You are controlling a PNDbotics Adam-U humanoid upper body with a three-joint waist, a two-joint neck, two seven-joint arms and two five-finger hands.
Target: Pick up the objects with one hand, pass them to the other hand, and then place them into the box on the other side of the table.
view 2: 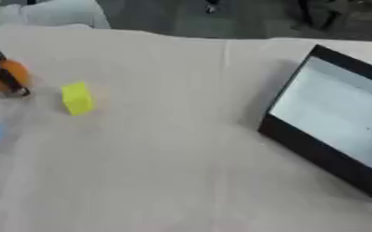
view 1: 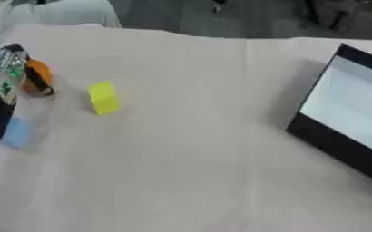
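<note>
My left hand [view 1: 11,72] comes in at the far left, and its dark fingers curl round an orange round object [view 1: 38,78] just above the cloth. A yellow block [view 1: 103,97] stands on the table a little to the right of that hand. A flat blue piece [view 1: 17,132] lies below the hand near the left edge. The black box [view 2: 332,118] with a pale grey inside sits at the right side. My right hand shows in neither view.
A beige cloth [view 1: 189,158] covers the table, with wide bare room between the yellow block and the box. Dark floor and some grey and pale shapes lie beyond the far edge.
</note>
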